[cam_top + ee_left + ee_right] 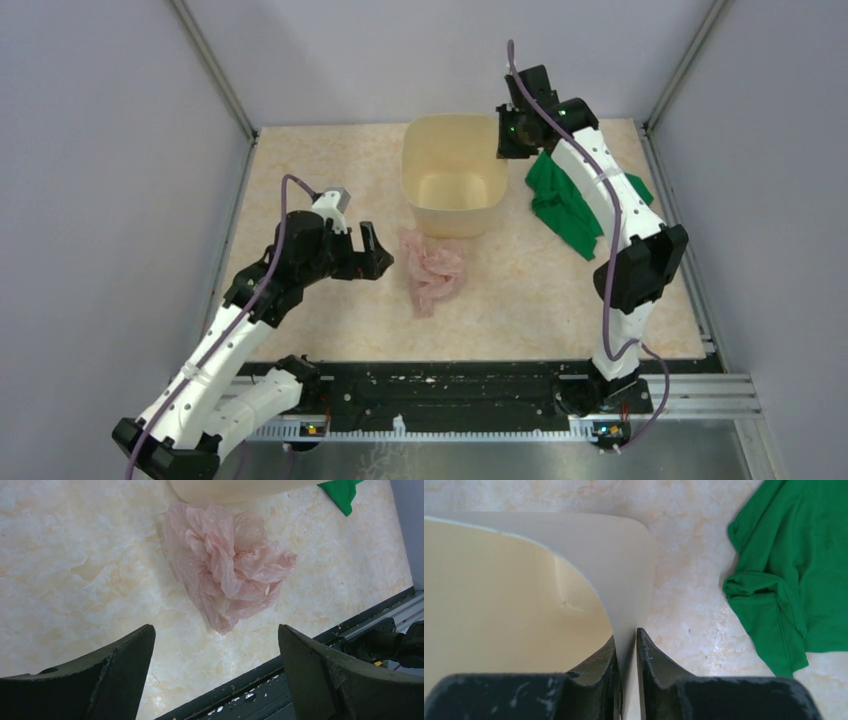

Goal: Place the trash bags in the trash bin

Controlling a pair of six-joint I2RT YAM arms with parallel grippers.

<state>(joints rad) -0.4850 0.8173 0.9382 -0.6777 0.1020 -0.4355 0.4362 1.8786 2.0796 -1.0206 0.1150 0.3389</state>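
Bin [450,222] [619,555]: cream plastic; upright on the marbled tabletop [320,170], mouth up; nothing seen inside.
Bag [432,270] [227,565]: thin pale-pink film; crumpled in a heap on the tabletop just beside the near wall of the bin; outside the bin.
Left claw [378,255] [215,632]: jaws spread wide, holding nothing; near-left of the bin, beside the bag and apart from it.
Right claw [503,135] [626,640]: jaws narrow, clamped on the right wall of the bin at the rim; one finger inside, one outside.
Green cloth [560,205] [794,570]: rumpled on the tabletop, right of the bin; not touching the bin.
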